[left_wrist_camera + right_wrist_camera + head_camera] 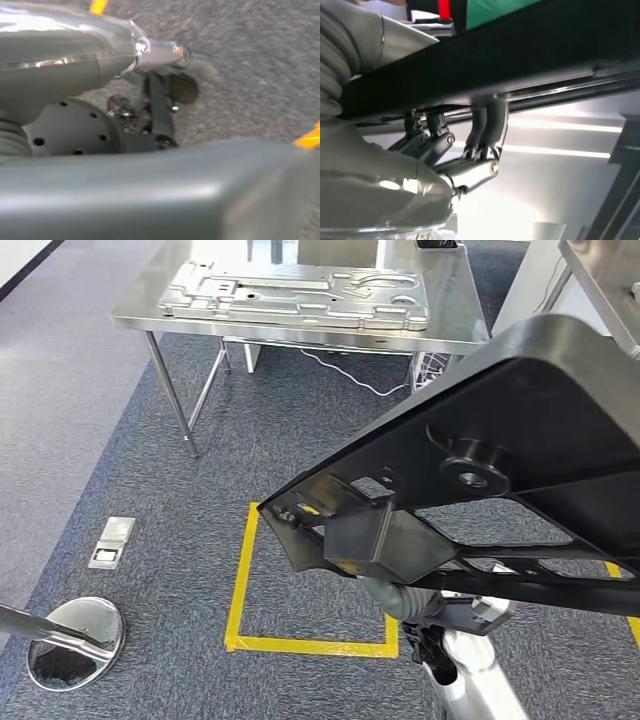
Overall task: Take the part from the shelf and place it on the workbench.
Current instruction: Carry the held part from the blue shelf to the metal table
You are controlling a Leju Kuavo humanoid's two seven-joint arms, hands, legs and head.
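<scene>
Across the right half of the head view, a large black part [483, 470] is carried, its long axis running from lower left of centre up to the right edge. The workbench [453, 330] lies at the top of the frame, well apart from the part, across carpet and a yellow tape square [241, 570]; a silver plate [294, 295] already lies on it. The part's narrow end points down and left, toward the tape square; a forward carry is judged to be what remains. In the right wrist view, the right hand [471, 150] is seen with fingers [488, 120] curled up against the part's dark edge, gripping it. In the left wrist view, the left hand [158, 115] is blurred over the carpet; whether anything is held cannot be told.
</scene>
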